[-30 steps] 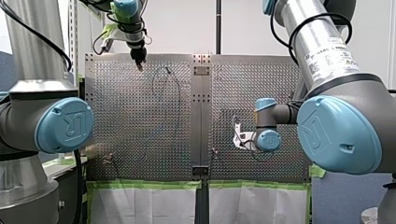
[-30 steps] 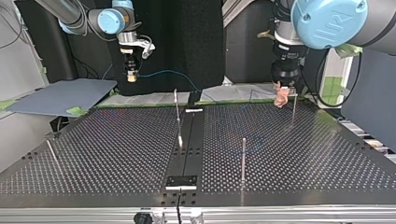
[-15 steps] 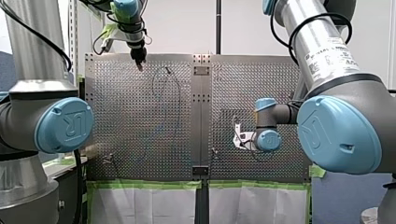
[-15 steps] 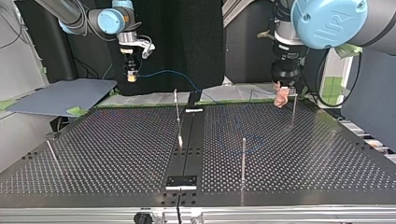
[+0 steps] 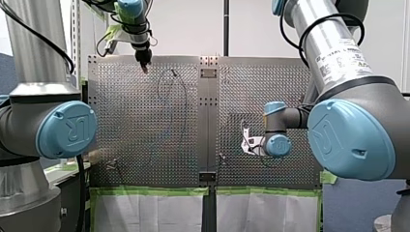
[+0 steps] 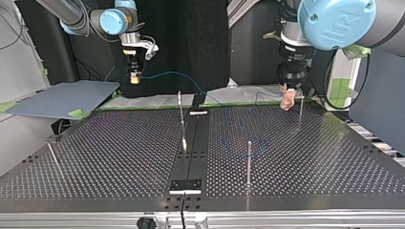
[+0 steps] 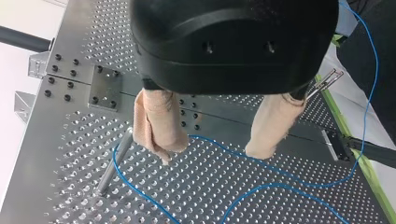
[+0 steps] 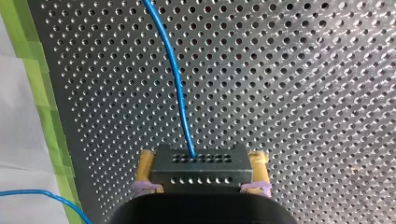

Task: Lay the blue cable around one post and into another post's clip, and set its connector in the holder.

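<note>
In the right wrist view my right gripper is shut on the black connector block, its yellow pads on both sides. The blue cable runs out of the block ahead over the perforated plate. In the top view this gripper hangs above the table's far left edge, and the cable sags toward the middle. My left gripper is open, its beige pads high above the plate, with a stretch of cable lying under them. It stands at the top view's far right, beside a thin post.
More thin posts rise from the plate. A small dark holder plate sits on the centre strip at the near edge. Beside my left gripper stand a post and a clip post. Green tape lines the plate's edge.
</note>
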You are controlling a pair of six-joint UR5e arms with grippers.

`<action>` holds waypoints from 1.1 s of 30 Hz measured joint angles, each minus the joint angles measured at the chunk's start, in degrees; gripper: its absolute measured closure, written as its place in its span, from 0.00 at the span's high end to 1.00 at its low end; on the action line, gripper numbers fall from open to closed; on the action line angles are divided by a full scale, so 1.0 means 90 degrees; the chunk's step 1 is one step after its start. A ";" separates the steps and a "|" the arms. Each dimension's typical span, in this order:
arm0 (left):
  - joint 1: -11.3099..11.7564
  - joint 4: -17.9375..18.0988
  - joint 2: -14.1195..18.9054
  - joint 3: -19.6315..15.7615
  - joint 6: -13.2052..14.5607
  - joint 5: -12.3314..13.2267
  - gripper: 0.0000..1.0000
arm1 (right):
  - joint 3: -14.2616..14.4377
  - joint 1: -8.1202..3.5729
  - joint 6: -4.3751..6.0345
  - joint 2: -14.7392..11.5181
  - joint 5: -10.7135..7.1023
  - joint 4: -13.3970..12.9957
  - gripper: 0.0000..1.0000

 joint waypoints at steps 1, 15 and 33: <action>0.0000 0.0021 0.0000 -0.0001 0.0000 0.0009 1.00 | -0.0001 0.0001 0.0000 0.0000 0.0000 0.0000 0.00; -0.0054 0.0773 -0.0170 -0.0600 0.0110 0.0722 1.00 | -0.0003 -0.0004 -0.0012 0.0003 0.0000 0.0042 0.00; -0.0430 0.1910 -0.0595 -0.1736 -0.0109 0.1686 1.00 | -0.0004 0.0090 -0.0204 -0.0136 0.0274 0.0280 0.00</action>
